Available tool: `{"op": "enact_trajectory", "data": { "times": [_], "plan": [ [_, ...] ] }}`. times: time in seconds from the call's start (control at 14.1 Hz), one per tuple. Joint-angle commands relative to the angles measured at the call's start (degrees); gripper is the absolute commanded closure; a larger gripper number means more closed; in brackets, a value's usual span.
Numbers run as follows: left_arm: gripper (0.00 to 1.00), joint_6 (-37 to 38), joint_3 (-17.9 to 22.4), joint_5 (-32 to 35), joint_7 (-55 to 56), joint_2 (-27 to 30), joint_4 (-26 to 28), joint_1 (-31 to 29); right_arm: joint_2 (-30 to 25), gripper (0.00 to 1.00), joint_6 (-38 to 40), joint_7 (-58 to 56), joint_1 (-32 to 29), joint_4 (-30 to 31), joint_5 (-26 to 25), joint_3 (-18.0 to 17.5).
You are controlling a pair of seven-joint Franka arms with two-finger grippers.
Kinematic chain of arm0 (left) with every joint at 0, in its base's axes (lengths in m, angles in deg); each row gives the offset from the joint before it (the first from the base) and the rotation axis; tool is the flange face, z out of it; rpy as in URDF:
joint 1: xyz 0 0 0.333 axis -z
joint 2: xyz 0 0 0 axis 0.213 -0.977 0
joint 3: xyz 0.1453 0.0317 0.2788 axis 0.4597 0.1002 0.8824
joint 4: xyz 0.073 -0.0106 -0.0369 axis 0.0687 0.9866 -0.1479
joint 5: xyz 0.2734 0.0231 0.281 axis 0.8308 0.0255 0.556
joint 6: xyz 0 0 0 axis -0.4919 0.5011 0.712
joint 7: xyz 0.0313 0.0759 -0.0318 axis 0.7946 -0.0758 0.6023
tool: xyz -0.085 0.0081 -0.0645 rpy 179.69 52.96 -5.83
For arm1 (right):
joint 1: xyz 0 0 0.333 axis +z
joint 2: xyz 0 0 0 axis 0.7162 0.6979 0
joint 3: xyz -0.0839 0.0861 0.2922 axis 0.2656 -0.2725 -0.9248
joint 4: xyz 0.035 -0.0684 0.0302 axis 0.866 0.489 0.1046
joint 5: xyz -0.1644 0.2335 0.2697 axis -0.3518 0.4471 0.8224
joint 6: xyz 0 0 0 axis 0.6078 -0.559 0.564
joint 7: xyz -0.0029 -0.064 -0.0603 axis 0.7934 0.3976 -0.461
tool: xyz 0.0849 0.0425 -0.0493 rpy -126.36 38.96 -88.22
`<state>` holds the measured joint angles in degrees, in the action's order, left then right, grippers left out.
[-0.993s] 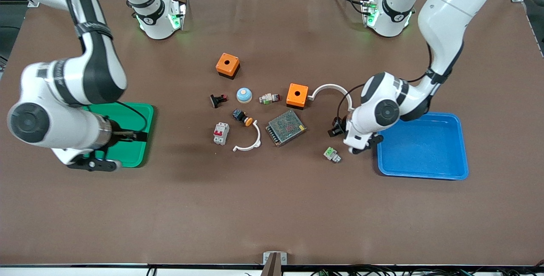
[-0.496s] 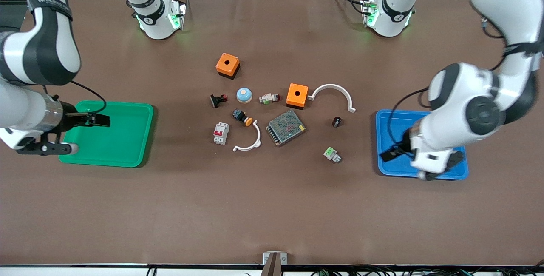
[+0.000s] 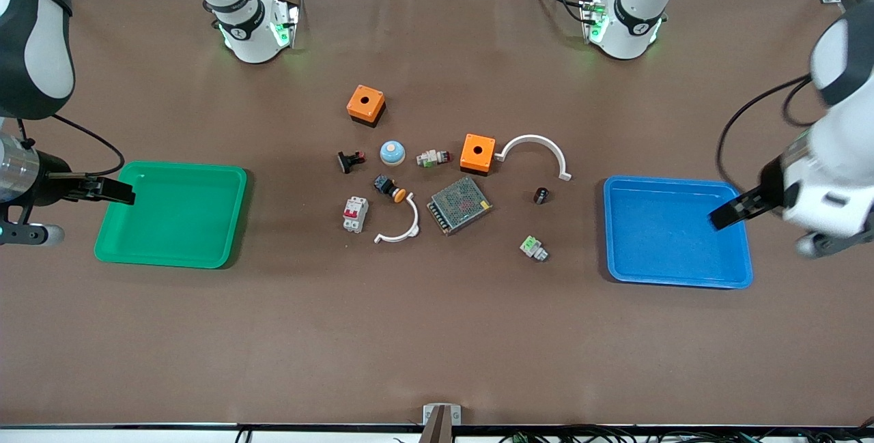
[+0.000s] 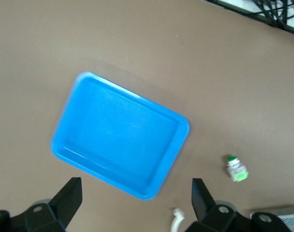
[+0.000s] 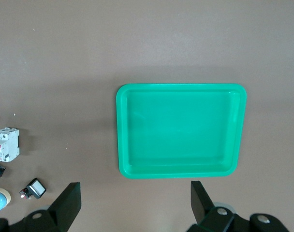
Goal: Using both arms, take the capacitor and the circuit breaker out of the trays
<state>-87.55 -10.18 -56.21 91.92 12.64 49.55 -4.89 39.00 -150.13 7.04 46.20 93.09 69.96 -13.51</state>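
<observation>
Only the front view shows the capacitor (image 3: 541,195); right wrist catches the breaker (image 5: 5,144)

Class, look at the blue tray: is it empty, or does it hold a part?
Empty. The blue tray shows only bare blue floor in the front and left wrist views; the capacitor lies on the table beside it.

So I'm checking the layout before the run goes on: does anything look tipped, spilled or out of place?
Nothing stands out. The capacitor and breaker sit on the table among the other parts; both open grippers, left and right, hold nothing.
</observation>
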Motion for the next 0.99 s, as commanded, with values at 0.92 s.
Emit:
{"op": "enact_trajectory", "data": {
  "times": [0.92],
  "plan": [
    [0.00,5.93,21.73,-11.57,-21.72,20.35,13.44,14.81,-16.54,0.00,-4.50,-1.08,-1.78,17.27,0.46,-1.21]
  ]
}}
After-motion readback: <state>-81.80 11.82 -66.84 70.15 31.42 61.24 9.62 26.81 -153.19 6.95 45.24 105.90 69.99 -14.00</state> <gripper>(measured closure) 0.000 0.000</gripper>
